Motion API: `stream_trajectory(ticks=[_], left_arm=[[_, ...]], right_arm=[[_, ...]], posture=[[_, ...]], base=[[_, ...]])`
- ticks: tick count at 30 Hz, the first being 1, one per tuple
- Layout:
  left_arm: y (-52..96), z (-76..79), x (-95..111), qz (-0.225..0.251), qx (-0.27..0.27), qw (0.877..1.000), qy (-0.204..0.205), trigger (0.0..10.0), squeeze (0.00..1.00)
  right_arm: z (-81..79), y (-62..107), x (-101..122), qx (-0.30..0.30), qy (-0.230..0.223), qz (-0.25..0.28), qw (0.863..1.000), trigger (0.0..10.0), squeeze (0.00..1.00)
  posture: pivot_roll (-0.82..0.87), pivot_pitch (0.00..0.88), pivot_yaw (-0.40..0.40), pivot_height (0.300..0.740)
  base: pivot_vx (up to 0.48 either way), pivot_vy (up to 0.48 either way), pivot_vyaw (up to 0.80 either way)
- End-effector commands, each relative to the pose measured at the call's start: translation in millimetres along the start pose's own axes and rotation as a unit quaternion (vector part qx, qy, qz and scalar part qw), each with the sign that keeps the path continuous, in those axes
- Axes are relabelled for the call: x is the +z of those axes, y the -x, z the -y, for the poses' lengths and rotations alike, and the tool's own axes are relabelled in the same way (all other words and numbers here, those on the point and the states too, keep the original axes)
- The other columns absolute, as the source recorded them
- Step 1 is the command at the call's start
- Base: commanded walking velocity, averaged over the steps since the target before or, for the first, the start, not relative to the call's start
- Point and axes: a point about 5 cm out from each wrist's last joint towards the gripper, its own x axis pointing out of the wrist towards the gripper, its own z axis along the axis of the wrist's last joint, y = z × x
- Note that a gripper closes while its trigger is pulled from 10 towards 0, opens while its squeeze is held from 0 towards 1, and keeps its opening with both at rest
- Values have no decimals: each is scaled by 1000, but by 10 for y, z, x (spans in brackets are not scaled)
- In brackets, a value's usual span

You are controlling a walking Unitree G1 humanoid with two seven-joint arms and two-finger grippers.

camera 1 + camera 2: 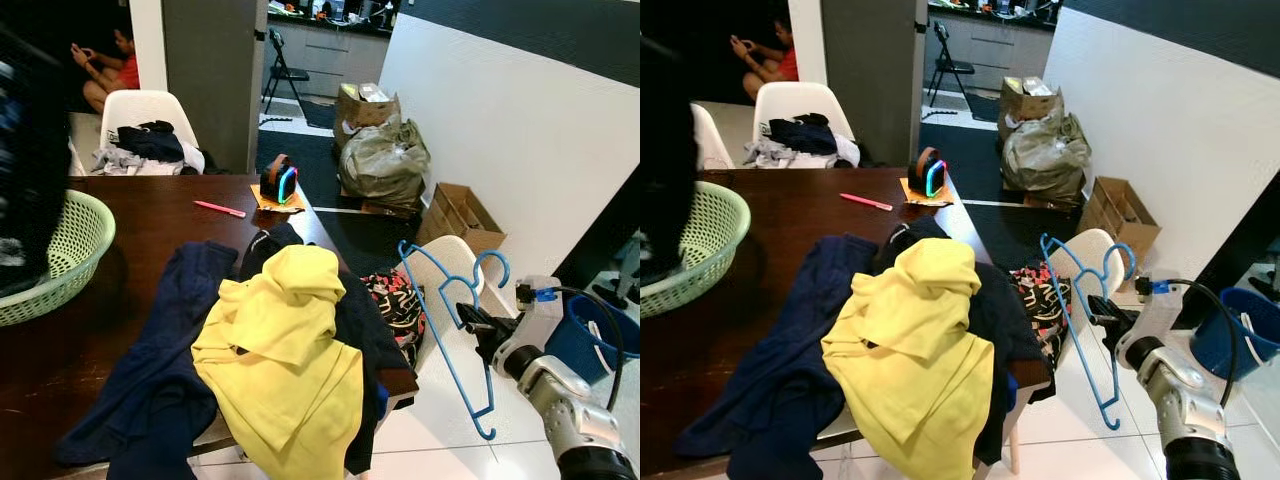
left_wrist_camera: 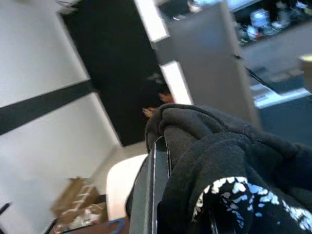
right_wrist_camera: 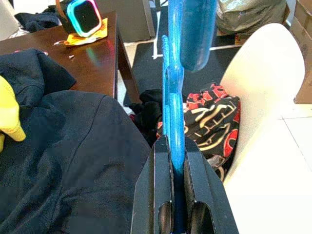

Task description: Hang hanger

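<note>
A blue plastic hanger (image 3: 174,122) hangs upright in my right gripper (image 3: 177,146), which is shut just below its hook. In the left eye view the right gripper (image 1: 470,320) holds the hanger (image 1: 444,343) off the table's right edge, above a white chair (image 1: 455,260). My left gripper (image 2: 163,146) is raised and shut on a black garment with white print (image 2: 234,161). That garment shows as a dark blur at the far left (image 1: 25,170), above the basket.
The dark wooden table (image 1: 170,215) carries a yellow garment (image 1: 285,340), a navy garment (image 1: 170,340), a green basket (image 1: 60,250), a pink pen (image 1: 220,208) and a glowing speaker (image 1: 280,180). Bags (image 1: 385,160), a cardboard box (image 1: 460,215) and a blue bucket (image 1: 590,340) stand on the right. A person (image 1: 110,65) sits far back.
</note>
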Motion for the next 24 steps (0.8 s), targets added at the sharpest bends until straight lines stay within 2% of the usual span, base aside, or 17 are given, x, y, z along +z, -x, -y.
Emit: stream_trajectory(ticks=[1,2,3,4,5,6,8,9,11,12,13,14,16,18,19,21,24], left_arm=[[17,187,-158,-40,-40,998,-11,1412,0],[168,436,-586,-136,-87,987,-17,9412,0],[168,436,-586,-136,-87,987,-17,9412,0],[400,610,-1004,-236,-123,964,-27,10000,0],[400,610,-1004,-236,-123,964,-27,10000,0],[673,734,-1355,-319,-162,933,-43,10000,0],[673,734,-1355,-319,-162,933,-43,10000,0],[947,795,-1627,-386,-204,895,-90,10000,0],[947,795,-1627,-386,-204,895,-90,10000,0],[1099,748,-1763,-420,-219,870,-135,10000,0],[1099,748,-1763,-420,-219,870,-135,10000,0],[1173,668,-1819,-439,-223,855,-160,10000,0],[1173,668,-1819,-439,-223,855,-160,10000,0],[1198,404,-1817,-455,-196,847,-193,10000,0],[1198,404,-1817,-455,-196,847,-193,10000,0],[1221,249,-1797,-466,-180,841,-206,10000,0],[1220,219,-1778,-466,-176,842,-208,10000,0]], right_arm=[[40,39,16,-9,-1,0,1000,10000,0],[34,56,15,-10,-1,1,1000,10000,0],[34,56,15,-10,-1,1,1000,10000,0],[30,72,16,-10,-2,2,1000,10000,0],[30,72,16,-10,-2,2,1000,10000,0],[26,84,17,-10,-3,3,1000,10000,0],[26,84,17,-10,-3,3,1000,10000,0],[25,89,23,-11,-5,4,1000,10000,0],[25,89,23,-11,-5,4,1000,10000,0],[17,83,30,-11,-6,5,1000,10000,0],[17,83,30,-11,-6,5,1000,10000,0],[7,70,34,-10,-7,5,1000,10000,0],[7,70,34,-10,-7,5,1000,10000,0],[-19,31,37,-9,-10,5,1000,10000,0],[-19,31,37,-9,-10,5,1000,10000,0],[-37,6,38,-9,-12,6,1000,10000,0],[-37,3,39,-10,-14,7,1000,10000,0]], posture=[[2,0,-143,740],[-4,0,-136,740],[-4,0,-136,740],[-9,0,-133,740],[-9,0,-133,740],[-5,0,-133,740],[-5,0,-133,740],[-6,0,-134,740],[-6,0,-134,740],[-3,0,-136,740],[-3,0,-136,740],[2,0,-139,740],[2,0,-139,740],[9,0,-135,740],[9,0,-135,740],[9,0,-134,740],[10,0,-132,740]], base=[[0,0,0],[0,0,0],[0,0,0],[0,0,0],[0,0,0],[0,0,0],[0,0,0],[0,0,0],[0,0,0],[0,0,0],[0,0,0],[0,0,0],[0,0,0],[0,0,0],[0,0,0],[0,0,0],[0,0,0]])
